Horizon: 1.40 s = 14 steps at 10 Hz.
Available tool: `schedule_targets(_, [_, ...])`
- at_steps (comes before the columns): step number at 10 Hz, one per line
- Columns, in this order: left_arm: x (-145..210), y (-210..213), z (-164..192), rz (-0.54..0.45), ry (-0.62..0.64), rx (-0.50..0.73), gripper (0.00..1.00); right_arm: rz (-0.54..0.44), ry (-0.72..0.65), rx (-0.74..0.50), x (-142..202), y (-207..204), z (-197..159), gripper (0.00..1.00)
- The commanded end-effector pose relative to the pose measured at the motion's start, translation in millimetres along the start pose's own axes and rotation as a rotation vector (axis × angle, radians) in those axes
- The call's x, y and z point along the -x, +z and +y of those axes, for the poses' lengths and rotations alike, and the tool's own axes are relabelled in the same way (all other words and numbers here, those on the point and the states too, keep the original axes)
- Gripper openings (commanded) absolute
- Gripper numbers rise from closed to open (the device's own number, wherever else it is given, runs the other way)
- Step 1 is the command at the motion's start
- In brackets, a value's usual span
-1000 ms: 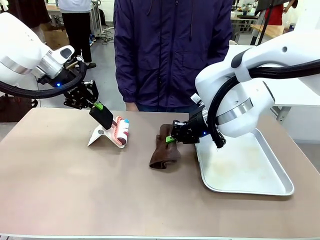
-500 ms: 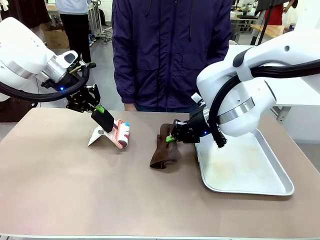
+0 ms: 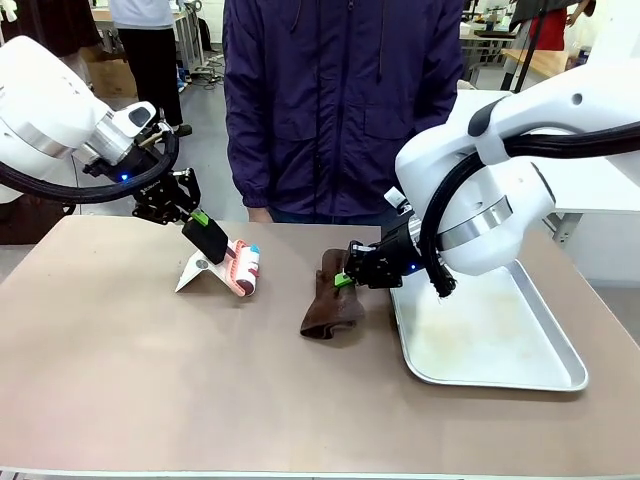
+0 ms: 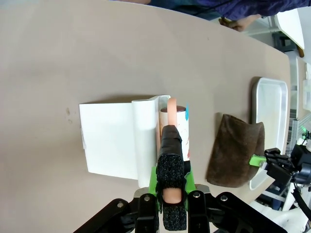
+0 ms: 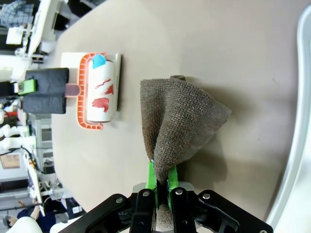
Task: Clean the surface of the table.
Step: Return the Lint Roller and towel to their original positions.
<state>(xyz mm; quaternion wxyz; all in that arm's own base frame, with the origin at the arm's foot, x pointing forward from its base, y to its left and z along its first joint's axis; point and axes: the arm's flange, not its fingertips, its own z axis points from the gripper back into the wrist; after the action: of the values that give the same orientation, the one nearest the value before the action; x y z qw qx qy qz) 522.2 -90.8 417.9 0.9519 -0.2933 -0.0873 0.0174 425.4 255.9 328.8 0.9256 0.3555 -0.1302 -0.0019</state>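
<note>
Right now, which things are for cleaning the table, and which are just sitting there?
For cleaning:
- brown cloth, pinched in the right claw
- lint roller, held by the left claw

Just sitting there:
- metal tray
- white sheet beside the roller

We see a brown cloth (image 3: 331, 305) between a lint roller (image 3: 243, 266) on white paper (image 3: 196, 272) and a silver tray (image 3: 490, 335).

The table (image 3: 150, 380) has a smooth, matt taupe top. The brown cloth (image 5: 180, 121) is a coarse, nubbly weave (almost towel-like). The tray (image 3: 500, 340) is dull silvery metal with a faint sheen. The lint roller (image 5: 99, 94) looks plastic-framed with a printed paper roll, resting on a smooth white sheet (image 4: 109, 141).
</note>
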Motion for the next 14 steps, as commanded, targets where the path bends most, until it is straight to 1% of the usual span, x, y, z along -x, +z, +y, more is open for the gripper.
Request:
schedule_targets(1, [-4.9,-3.0,3.7,-0.022,0.025,0.001,0.22,0.017,0.001,0.008,-2.6,10.7,2.9,0.1])
schedule_targets(4, [-4.7,-4.0,5.5,-0.012,0.029,0.003,0.22,0.028,0.001,0.012,-2.9,11.5,1.8,0.1])
schedule_targets(5, [-4.5,-3.5,5.8,-0.01,0.024,0.005,0.75,0.028,0.003,0.0,-2.8,12.1,2.4,0.47])
schedule_targets(6, [-4.5,-3.1,6.2,-0.01,0.023,0.004,0.81,0.03,0.001,0.003,-3.1,12.3,2.2,0.66])
schedule_targets(7, [-4.4,-2.0,6.2,-0.014,0.022,0.004,1.0,0.032,-0.003,0.006,-3.5,12.4,1.3,1.0])
schedule_targets(8, [-3.9,-0.3,6.3,-0.018,0.02,0.006,1.0,0.031,-0.005,0.007,-3.6,12.4,0.5,1.0])
schedule_targets(9, [-3.6,1.3,6.3,-0.022,0.019,0.007,0.95,0.033,-0.009,0.009,-3.8,12.8,-0.5,0.8])
schedule_targets(10, [-3.2,3.0,6.0,-0.025,0.016,0.009,1.0,0.035,-0.011,0.018,-4.0,13.3,-1.2,0.89])
schedule_targets(11, [-2.6,4.6,6.0,-0.027,0.014,0.006,1.0,0.036,-0.008,0.033,-4.3,14.5,-1.6,1.0])
schedule_targets(13, [-0.5,10.3,6.6,-0.027,0.01,0.004,1.0,0.051,0.018,0.062,-4.1,16.2,1.8,1.0])
schedule_targets(14, [1.8,15.3,6.0,-0.028,0.007,-0.002,1.0,0.063,0.044,0.108,-4.7,16.4,4.7,1.0])
